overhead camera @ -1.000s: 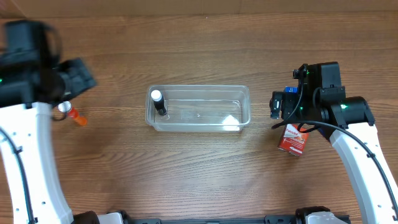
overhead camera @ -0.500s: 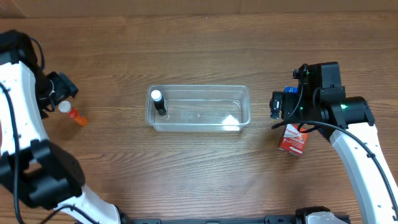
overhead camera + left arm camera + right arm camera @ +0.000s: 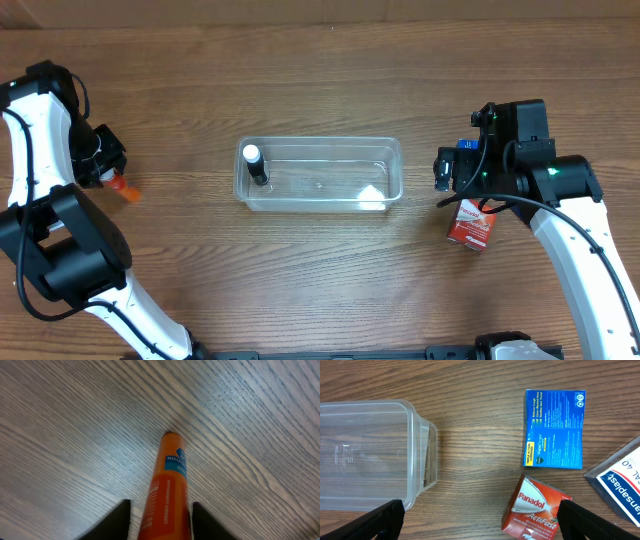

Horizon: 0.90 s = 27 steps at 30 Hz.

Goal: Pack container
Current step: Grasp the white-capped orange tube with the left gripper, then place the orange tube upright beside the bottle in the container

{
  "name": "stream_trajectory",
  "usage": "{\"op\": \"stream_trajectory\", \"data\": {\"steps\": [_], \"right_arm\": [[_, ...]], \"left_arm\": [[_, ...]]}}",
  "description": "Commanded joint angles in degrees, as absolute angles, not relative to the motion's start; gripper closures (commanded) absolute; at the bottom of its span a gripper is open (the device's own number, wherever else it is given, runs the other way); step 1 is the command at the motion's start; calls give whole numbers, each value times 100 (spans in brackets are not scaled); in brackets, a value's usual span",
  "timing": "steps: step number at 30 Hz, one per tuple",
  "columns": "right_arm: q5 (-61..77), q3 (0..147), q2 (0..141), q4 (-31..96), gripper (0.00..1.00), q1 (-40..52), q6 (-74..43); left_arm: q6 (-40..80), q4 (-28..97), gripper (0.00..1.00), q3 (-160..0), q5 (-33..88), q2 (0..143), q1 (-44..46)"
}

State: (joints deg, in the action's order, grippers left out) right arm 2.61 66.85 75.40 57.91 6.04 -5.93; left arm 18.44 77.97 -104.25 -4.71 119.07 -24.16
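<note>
Orange plastic fills the gap between your left gripper's (image 3: 160, 521) dark fingertips (image 3: 116, 521). It is a slim orange tube (image 3: 167, 485) with a blue label, standing upright on the wooden table (image 3: 260, 420). The jaws are spread to either side of it. A sliver of table shows at the left finger, and the right finger sits just beside the tube.

From overhead, this gripper (image 3: 104, 158) is at the table's far left edge, with the tube's end poking out beneath it.

Your right gripper (image 3: 480, 520) is spread wide and holds nothing. Its two black fingertips (image 3: 385, 517) sit at the bottom corners of its wrist view. Near the right fingertip lies a red Panadol box (image 3: 537, 507). Beyond that is a flat blue box (image 3: 554, 428), and the corner of a white and blue box (image 3: 620, 482) shows at the right edge.

The container (image 3: 320, 142), a clear shallow tub, sits in the middle of the table. It is well apart from the left gripper and near the right one. A small black bottle with a white cap (image 3: 255, 164) is inside it at the left end.
</note>
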Motion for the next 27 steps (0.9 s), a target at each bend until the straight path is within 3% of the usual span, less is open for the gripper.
{"op": "stream_trajectory", "data": {"steps": [1, 6, 9, 14, 19, 27], "right_arm": [[268, 6871, 7505, 5763, 0, 591, -582], [268, 6871, 7505, 5760, 0, 591, -582], [268, 6871, 7505, 5760, 0, 591, -582], [270, 6871, 7505, 5758, 0, 591, -582], [270, 6871, 7505, 5756, 0, 591, -585], [270, 6871, 7505, 5754, 0, 591, -585]], "left_arm": [[1796, 7797, 74, -10396, -467, 11939, -2436], [1796, 7968, 89, -10401, -316, 11839, -2414], [1796, 8062, 93, -10401, -292, 11515, -2244], [1562, 8079, 95, -10401, 342, 10296, -1597], [1544, 8106, 96, -10401, 561, 9102, -294], [1678, 8217, 95, -10165, 283, 9266, 1035]]}}
